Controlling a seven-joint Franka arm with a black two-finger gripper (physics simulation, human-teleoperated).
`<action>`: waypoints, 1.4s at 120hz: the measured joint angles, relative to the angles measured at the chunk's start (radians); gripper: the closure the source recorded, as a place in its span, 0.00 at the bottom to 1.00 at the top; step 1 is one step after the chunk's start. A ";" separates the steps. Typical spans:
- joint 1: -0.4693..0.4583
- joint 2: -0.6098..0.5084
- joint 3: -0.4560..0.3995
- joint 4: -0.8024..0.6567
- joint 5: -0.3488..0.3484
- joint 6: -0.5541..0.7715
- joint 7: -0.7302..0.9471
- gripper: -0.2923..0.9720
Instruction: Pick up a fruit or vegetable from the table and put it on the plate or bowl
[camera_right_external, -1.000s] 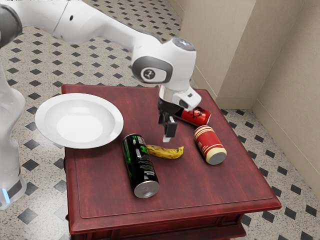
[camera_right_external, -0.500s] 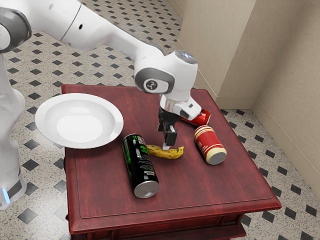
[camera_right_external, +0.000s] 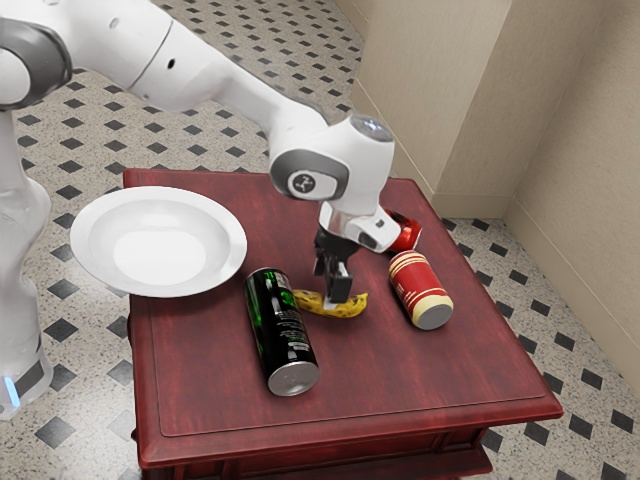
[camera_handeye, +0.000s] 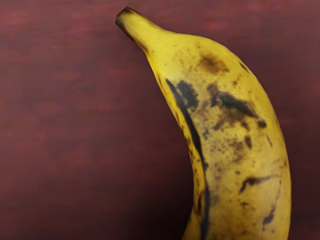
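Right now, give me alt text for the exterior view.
Robot arm's gripper hangs at a spotted banana on a red table. A black can and a red can lie either side; a white plate overhangs the edge.

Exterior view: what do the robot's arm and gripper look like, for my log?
The glossy white arm is built of thick rounded links with grey caps at the joints. A grey round disc on the last big joint carries a small white mark. Under it sits a white hand block with a dark patch, ending in a slim black gripper.
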 joint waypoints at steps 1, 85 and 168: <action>0.000 0.001 0.000 0.000 0.000 0.001 0.000 0.29; 0.019 0.039 -0.004 0.001 -0.005 0.055 0.003 0.64; 0.054 -0.391 -0.210 -0.117 0.006 -0.096 -0.013 0.64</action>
